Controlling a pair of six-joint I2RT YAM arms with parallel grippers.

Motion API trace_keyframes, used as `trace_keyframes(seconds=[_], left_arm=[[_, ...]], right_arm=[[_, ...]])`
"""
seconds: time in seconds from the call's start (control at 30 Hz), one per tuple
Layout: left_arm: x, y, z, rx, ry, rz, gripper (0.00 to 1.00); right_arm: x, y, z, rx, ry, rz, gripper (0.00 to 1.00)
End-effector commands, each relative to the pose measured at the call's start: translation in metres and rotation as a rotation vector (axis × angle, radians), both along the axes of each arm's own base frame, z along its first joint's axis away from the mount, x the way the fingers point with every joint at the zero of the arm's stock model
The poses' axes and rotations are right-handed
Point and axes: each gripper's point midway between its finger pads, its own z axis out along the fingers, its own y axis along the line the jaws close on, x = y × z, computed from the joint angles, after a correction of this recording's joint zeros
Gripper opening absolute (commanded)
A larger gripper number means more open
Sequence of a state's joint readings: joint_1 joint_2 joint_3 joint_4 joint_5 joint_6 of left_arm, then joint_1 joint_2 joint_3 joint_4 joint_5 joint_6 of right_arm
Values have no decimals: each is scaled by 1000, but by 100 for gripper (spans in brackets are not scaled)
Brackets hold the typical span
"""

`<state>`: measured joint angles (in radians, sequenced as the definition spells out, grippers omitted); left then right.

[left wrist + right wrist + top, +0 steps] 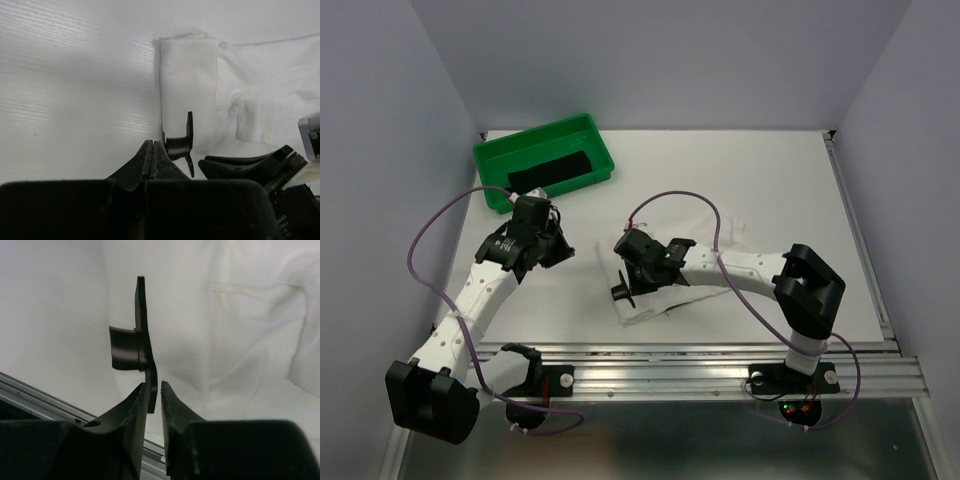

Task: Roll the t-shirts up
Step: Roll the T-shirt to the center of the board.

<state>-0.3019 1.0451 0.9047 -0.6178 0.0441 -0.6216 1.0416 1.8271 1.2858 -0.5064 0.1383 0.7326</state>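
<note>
White fabric t-shirt lies partly folded on the white bench near its front edge; plain black t-shirt lies in the green plastic tray. Left fingers pressed shut, empty. Right fingers narrowly apart around a thin black bracket; whether gripped, I cannot tell.

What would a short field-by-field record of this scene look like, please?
white t-shirt: on the table, one edge folded into a strip, the rest loose
black t-shirt: in the green tray
left claw: shut, empty, beside the white t-shirt
right claw: over the white t-shirt, a black flat piece between its fingertips; grip unclear
</note>
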Motion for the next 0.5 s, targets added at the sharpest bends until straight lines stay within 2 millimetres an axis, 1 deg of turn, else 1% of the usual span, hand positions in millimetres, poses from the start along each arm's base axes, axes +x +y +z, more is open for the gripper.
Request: trace_keyframes(seconds=[0.0,0.07,0.1,0.17,0.2,0.23,0.27,0.3,0.33,0.37,0.4,0.47], left_arm=[[7,16,28,13,-68,54,0],[8,21,33,3,-75,87,0],[9,27,33,2,-74,109,0],[9,32,34,2,-71,131,0],[7,35,33,4,-62,142,0],[10,46,32,30,-66,181,0],[8,49,32,33,-62,189,0],[8,51,32,35,-64,193,0],[8,54,31,39,-60,201,0],[8,58,32,40,-64,214,0],[7,60,32,42,-63,219,0],[7,64,31,47,-61,232,0]], right_arm=[[1,-1,44,-4,-129,-6,27],[0,-1,42,-40,-155,-7,30],[-5,4,40,-60,-160,11,35],[-7,9,39,-85,-186,20,40],[-9,10,37,-105,-192,27,48],[-10,18,36,-119,-212,37,53],[-11,21,35,-132,-222,42,56],[-12,21,33,-157,-232,49,62],[-10,21,32,-174,-239,43,64],[-9,27,36,-180,-264,45,64],[-12,26,27,-217,-266,56,65],[-6,28,25,-241,-287,43,66]])
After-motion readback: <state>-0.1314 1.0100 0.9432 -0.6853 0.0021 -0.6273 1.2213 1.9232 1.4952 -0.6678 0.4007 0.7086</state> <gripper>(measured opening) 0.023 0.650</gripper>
